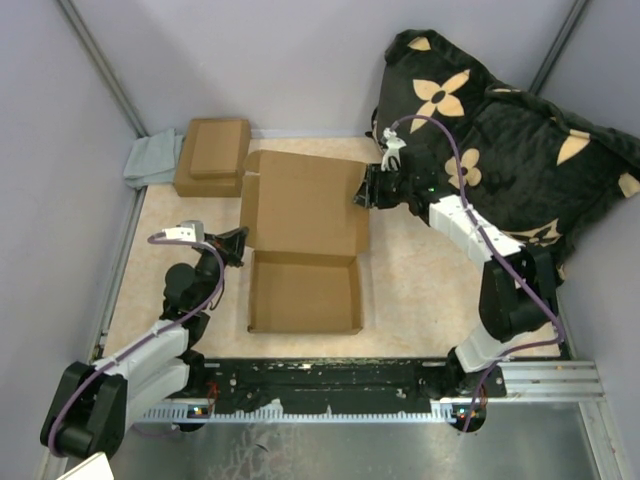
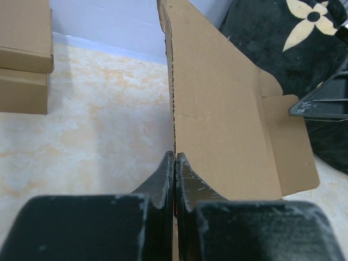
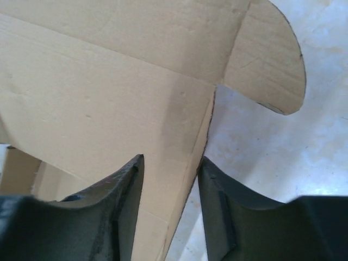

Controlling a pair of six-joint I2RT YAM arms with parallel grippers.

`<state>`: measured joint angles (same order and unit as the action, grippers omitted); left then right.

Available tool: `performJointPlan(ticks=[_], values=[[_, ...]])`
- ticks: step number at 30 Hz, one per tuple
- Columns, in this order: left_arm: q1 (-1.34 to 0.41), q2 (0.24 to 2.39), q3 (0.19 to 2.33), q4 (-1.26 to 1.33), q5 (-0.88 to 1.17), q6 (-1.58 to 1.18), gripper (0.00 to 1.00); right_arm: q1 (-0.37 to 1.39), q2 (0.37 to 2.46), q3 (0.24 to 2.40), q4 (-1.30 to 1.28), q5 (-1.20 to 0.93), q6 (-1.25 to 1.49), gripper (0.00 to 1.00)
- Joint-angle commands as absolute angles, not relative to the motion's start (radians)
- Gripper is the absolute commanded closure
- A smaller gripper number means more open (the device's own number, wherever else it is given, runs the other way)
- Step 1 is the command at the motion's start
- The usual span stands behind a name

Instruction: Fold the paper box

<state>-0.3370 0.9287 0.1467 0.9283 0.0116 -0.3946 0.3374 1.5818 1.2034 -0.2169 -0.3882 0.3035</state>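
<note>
On the beige desk (image 1: 420, 290), centred, plain tan-brown cardboard paper box (image 1: 305, 295), lid (image 1: 305, 205) raised at far side, left gripper (image 1: 238, 243) clamped tight, seemingly on lid's left edge, right gripper (image 1: 365, 190) half-wide, straddling lid's right edge

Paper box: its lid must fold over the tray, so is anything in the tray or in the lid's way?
Nothing visible does: the paper box has a bare tray, the smaller box lies to its left, and the left gripper and right gripper are at the lid's side edges.
</note>
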Motion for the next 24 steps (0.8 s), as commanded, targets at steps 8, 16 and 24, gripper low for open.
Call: performJointPlan(ticks=[8, 16, 24], values=[[-0.342, 0.9, 0.186, 0.879, 0.016, -0.385, 0.78, 0.373, 1.594, 1.259, -0.242, -0.216, 0.247, 0.91], [-0.341, 0.887, 0.375, 0.523, -0.132, -0.407, 0.48, 0.434, 1.401, 1.063, 0.019, -0.035, 0.123, 0.95], [-0.342, 0.901, 0.59, 0.298, -0.187, -0.349, 0.44, 0.434, 1.2, 0.817, 0.364, -0.096, 0.019, 0.96]])
